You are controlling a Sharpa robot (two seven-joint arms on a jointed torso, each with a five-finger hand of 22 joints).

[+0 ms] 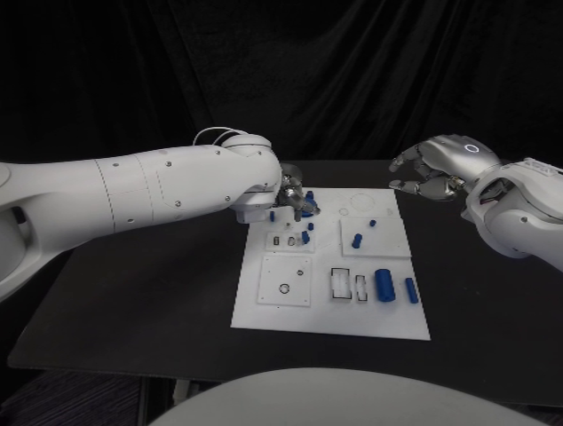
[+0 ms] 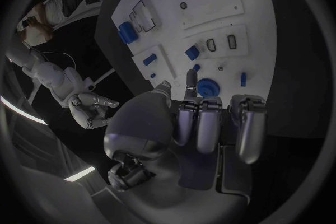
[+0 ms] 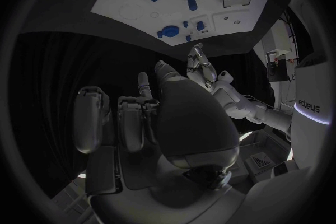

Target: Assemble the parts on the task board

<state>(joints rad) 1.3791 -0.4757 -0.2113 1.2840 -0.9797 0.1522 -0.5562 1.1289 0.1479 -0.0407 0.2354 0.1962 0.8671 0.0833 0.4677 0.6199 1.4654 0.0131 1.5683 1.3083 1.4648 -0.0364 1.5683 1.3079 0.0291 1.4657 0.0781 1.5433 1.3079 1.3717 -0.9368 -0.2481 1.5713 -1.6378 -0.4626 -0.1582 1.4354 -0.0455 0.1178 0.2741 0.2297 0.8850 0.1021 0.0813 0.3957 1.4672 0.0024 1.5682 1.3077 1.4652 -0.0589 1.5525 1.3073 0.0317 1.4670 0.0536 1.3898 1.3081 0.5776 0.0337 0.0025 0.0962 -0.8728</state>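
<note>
The left hand (image 1: 290, 197) hangs over the far left corner of the white board (image 1: 331, 302), its fingers (image 2: 209, 126) curled together; whether they hold anything I cannot tell. A round blue part (image 2: 208, 87) sits just beyond its fingertips. The right hand (image 1: 438, 169) hovers off the board's far right corner, fingers curled in on nothing. Nearer the robot lies a large blue cylinder (image 1: 384, 284).

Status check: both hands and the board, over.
Left hand over white task board far edge, nothing seen held. Right hand open, off the board's far right corner. Large blue cylinder part lying untouched. Nothing blocking.
</note>
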